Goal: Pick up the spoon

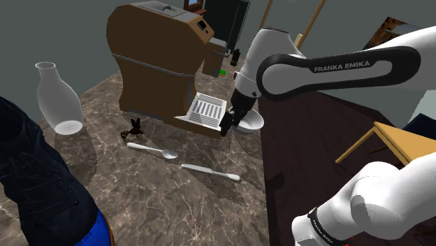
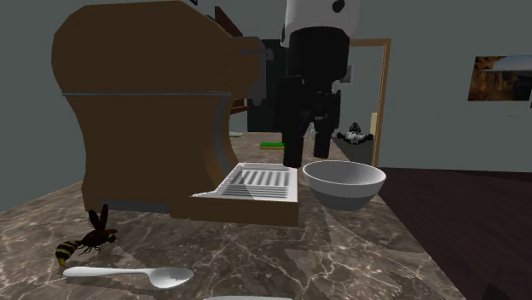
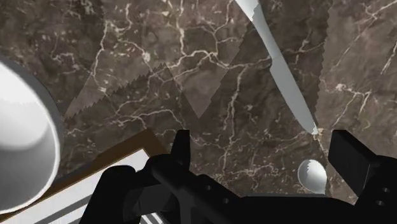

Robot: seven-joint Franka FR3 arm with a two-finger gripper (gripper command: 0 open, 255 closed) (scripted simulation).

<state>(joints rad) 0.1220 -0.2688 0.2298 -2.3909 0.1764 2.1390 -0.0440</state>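
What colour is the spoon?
The spoon is plain white; the second exterior view shows it best.

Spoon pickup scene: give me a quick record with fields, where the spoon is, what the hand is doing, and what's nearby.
spoon: white, flat on the marble counter, untouched
hand: open, empty, near the bowl and the tray of the machine, away from the spoon
knife: white, beside the spoon, not touching it
wasp: on the counter between spoon and machine
grasp: not yet made
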